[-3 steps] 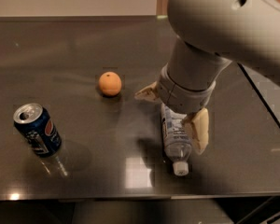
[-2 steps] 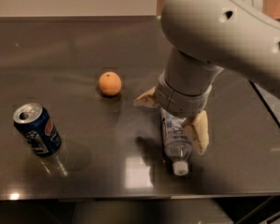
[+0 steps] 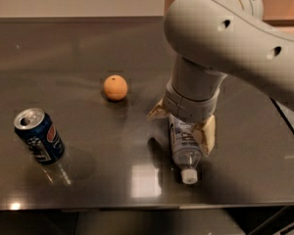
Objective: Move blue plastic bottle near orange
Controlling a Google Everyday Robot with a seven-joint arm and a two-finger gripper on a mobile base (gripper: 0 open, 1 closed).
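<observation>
Jaws lowered over the blue plastic bottle [image 3: 186, 148], spread to either side of it, on the dark surface [image 3: 88, 48].

Jaws stood open and straddled the label end of the bottle. One of the tan fingers [image 3: 206, 135] lay against its right side; the other sat just beside its left side, with no firm clamp evident. The bottle lay flat between the jaws, and its white cap [image 3: 189, 176] projected out past them toward the near edge. The orange [image 3: 115, 87] rested to the left of the jaws and slightly farther back, apart from the bottle. A blue soda can [image 3: 39, 136] stood upright well to the left of the jaws, nearer the front edge. The pale arm [image 3: 220, 28] rose above the jaws and hid the far end of the bottle.
</observation>
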